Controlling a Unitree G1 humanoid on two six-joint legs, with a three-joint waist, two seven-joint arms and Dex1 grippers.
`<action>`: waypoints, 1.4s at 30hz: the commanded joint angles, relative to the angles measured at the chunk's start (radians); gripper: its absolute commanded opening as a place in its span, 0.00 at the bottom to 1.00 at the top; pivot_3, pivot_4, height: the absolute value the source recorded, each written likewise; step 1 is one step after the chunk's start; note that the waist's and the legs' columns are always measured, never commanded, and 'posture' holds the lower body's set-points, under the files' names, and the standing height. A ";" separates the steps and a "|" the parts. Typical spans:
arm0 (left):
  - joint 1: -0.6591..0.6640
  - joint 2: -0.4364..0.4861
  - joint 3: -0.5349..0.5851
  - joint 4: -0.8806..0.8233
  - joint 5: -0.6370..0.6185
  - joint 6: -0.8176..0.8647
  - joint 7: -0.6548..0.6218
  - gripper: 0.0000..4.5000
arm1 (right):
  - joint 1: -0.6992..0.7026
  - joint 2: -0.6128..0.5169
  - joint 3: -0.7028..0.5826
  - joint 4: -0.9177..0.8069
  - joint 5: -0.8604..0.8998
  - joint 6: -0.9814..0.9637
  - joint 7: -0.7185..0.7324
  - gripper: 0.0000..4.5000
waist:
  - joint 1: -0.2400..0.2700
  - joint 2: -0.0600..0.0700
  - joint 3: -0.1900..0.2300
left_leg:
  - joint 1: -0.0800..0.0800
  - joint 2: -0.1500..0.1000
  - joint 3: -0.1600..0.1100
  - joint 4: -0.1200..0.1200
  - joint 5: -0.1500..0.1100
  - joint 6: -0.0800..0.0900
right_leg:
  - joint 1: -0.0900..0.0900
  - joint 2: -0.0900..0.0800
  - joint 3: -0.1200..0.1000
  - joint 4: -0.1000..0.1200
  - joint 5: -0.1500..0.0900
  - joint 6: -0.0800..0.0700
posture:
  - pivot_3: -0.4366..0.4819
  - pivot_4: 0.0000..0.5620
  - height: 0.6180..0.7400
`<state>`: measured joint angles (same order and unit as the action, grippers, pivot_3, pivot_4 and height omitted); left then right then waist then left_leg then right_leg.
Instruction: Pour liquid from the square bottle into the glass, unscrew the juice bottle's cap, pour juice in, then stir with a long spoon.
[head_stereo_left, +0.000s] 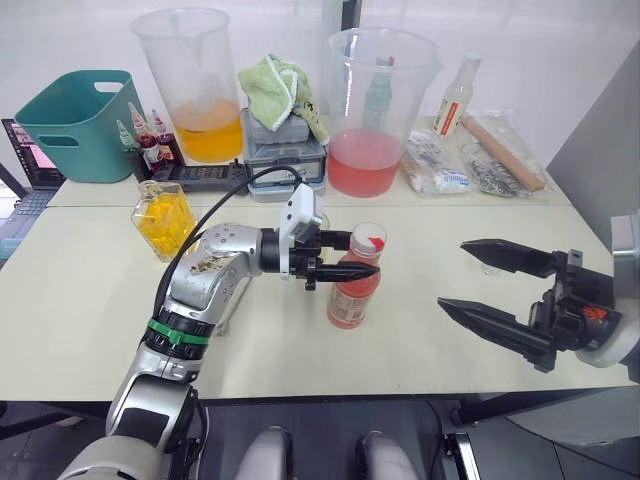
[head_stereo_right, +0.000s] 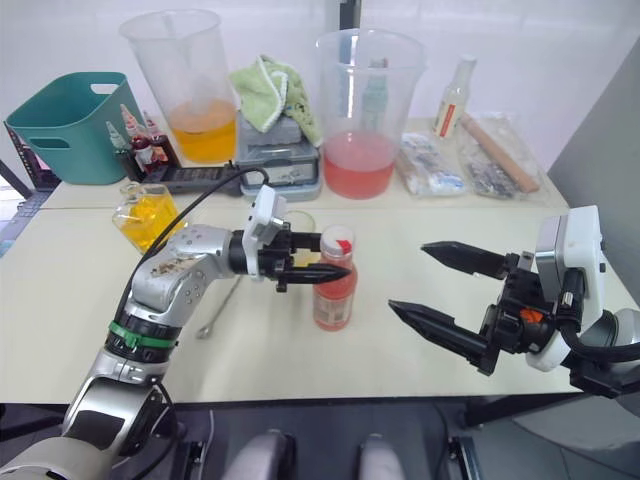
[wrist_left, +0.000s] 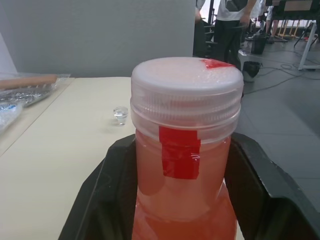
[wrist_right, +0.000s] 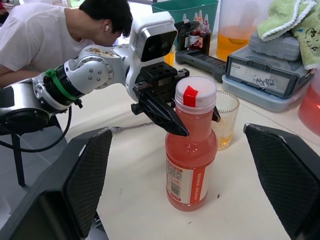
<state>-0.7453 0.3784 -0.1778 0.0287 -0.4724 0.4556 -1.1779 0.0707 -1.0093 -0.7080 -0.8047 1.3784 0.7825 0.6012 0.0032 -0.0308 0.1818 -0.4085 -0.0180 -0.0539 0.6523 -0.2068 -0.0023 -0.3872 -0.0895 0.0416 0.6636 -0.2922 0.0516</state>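
While left claw (head_stereo_left: 345, 256) grips one juice bottle (head_stereo_left: 353, 296) | one cap (head_stereo_left: 368, 238) on

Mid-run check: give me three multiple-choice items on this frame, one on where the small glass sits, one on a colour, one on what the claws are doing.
1. Where is the glass?
A. Right behind the juice bottle
B. Inside the teal bin
C. At the table's front edge

2. What colour is the mark on the cap?
A. Blue
B. Red
C. Green

3. What state are the claws in?
A. Both open and empty
B. Left shut on the juice bottle's neck, right open
C. Right shut on the spoon, left open

Answers:
1 A, the right wrist view shows the glass just behind the bottle, holding a little yellow liquid.
2 B, red tape runs over the white cap.
3 B, the left claw clamps the neck below the cap, while the right claw is spread wide and empty beside it.
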 joint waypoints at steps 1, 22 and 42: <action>-0.021 -0.008 0.001 -0.006 0.010 -0.018 0.007 0.54 | -0.013 -0.012 -0.005 -0.010 0.010 -0.030 -0.005 1.00 | 0.001 0.000 0.000 | 0.000 0.000 0.000 0.000 0.000 0.000 | 0.000 0.000 0.000 0.000 0.000 0.000 | 0.48 0.27 1.00; 0.009 0.010 -0.008 -0.016 0.035 -0.037 -0.007 0.33 | -0.238 -0.061 0.246 0.030 -0.002 -0.025 -0.098 1.00 | 0.005 0.000 0.000 | 0.000 0.000 0.000 0.001 0.000 0.000 | 0.000 0.000 0.000 0.000 0.000 0.000 | 0.48 0.27 1.00; 0.042 0.049 -0.010 -0.074 0.041 -0.001 0.028 0.33 | -0.614 0.152 0.646 0.172 -0.301 0.063 -0.264 0.94 | -0.015 0.000 0.000 | -0.001 0.000 -0.004 0.001 0.000 0.001 | -0.001 0.000 0.000 0.000 0.000 0.000 | 0.48 0.27 1.00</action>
<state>-0.7142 0.4110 -0.1770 -0.0315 -0.4434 0.4409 -1.1521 -0.5286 -0.8640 -0.0488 -0.6176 1.0844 0.8447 0.3371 -0.0118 -0.0306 0.1815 -0.4090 -0.0177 -0.0580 0.6532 -0.2072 -0.0017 -0.3883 -0.0897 0.0419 0.6639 -0.2919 0.0520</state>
